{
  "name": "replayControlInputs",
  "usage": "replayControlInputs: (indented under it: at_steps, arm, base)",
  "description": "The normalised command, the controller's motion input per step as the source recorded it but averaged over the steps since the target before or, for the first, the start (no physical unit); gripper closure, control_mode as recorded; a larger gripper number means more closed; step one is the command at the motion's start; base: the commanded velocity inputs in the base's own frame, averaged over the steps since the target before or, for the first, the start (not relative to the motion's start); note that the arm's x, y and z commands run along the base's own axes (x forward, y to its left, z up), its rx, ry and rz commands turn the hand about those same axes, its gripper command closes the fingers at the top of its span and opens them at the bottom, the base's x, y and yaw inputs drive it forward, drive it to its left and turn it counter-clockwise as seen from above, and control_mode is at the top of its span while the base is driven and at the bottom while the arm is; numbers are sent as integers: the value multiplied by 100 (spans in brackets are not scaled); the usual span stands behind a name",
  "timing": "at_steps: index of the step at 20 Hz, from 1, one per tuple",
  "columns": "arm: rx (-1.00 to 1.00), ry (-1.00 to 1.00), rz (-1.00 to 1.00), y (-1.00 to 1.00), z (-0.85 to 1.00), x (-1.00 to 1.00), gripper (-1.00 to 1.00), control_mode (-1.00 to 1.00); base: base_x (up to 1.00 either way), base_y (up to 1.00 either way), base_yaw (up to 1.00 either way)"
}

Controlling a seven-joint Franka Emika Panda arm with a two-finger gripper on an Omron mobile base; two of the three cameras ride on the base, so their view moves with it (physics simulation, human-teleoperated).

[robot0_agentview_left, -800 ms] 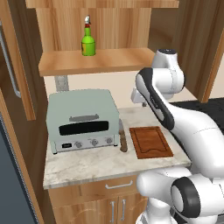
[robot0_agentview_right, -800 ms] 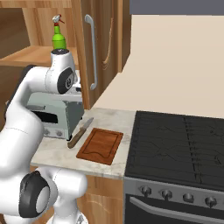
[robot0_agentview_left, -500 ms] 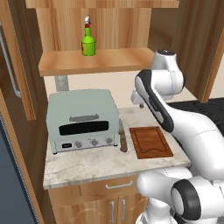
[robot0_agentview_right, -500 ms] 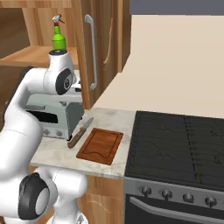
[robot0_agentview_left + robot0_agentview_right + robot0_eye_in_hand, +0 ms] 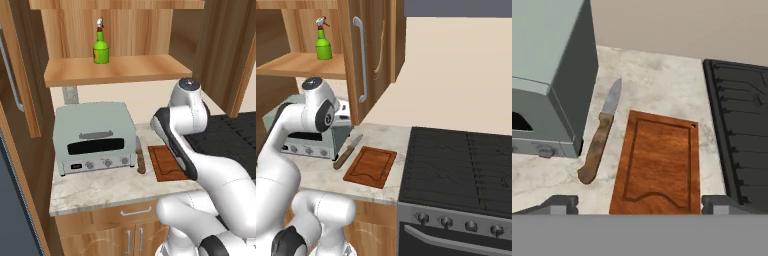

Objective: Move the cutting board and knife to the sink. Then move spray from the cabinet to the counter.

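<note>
The reddish-brown cutting board [image 5: 659, 160] lies flat on the marbled counter [image 5: 657, 80], between the toaster oven and the stovetop. The knife [image 5: 599, 142] rests just left of the board [image 5: 371, 166], handle toward me and blade pointing at the wall. My gripper [image 5: 641, 204] hovers above the board's near end, open, with nothing between its fingers. The green spray [image 5: 100, 47] stands upright on the open shelf of the wooden cabinet [image 5: 361, 60], above the toaster oven. The sink is out of view.
A pale green toaster oven [image 5: 95, 135] takes up the counter's left part, close beside the knife [image 5: 140, 157]. A black stovetop [image 5: 456, 165] adjoins the counter on the right. The cabinet door with its silver bar handle stands open near the arm.
The arm's upper joint has dropped lower over the counter. Board, knife and spray have stayed in place.
</note>
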Motion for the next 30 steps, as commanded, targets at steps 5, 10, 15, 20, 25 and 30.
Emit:
replayControlInputs:
  at_steps: [5, 10, 15, 20, 25, 30]
  arm:
    - [0, 19, 0, -15, -29, 35, -100, -100]
    - [0, 19, 0, -11, -31, 46, -100, -100]
    - [0, 9, 0, -4, -33, 49, -100, -100]
    - [0, 0, 0, -1, -42, 40, -100, -100]
    - [0, 3, 0, -11, -38, 44, -100, -100]
    - [0, 5, 0, -4, -34, 40, -100, -100]
  base:
    - [0, 0, 0]
    - [0, 0, 0]
    - [0, 0, 0]
    - [0, 0, 0]
    - [0, 0, 0]
    - [0, 0, 0]
